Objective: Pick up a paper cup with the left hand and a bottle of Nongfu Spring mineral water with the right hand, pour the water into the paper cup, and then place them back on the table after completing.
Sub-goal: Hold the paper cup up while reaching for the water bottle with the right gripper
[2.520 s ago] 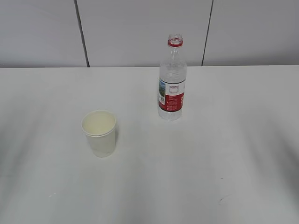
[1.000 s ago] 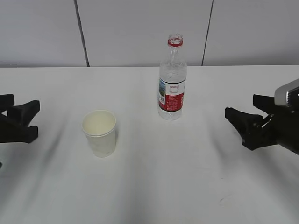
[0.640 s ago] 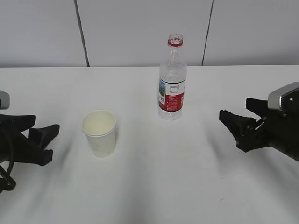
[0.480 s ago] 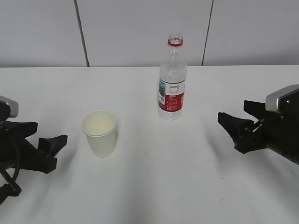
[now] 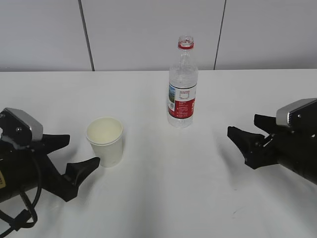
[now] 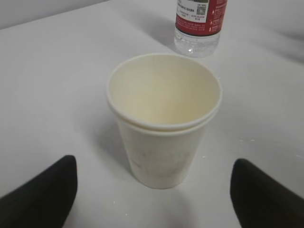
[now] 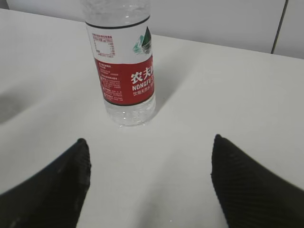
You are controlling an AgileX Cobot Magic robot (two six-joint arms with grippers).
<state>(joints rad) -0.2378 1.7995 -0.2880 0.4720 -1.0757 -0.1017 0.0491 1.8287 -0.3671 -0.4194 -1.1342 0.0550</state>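
White flat tabletop (image 5: 158, 198) is carrying a cream paper cup (image 5: 104, 141) and, well apart, an upright clear plastic bottle with a red label (image 5: 183, 82).

Left wrist: my left hand (image 6: 152, 199) is sitting spread wide, cup just ahead of the fingers, untouched.

Right wrist: my right hand (image 7: 149, 183) is gaping, bottle ahead.

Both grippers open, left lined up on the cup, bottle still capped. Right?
Not capped: the exterior view shows the bottle with an open neck, only the red ring left. The rest holds: left gripper open just short of the cup, right gripper open.
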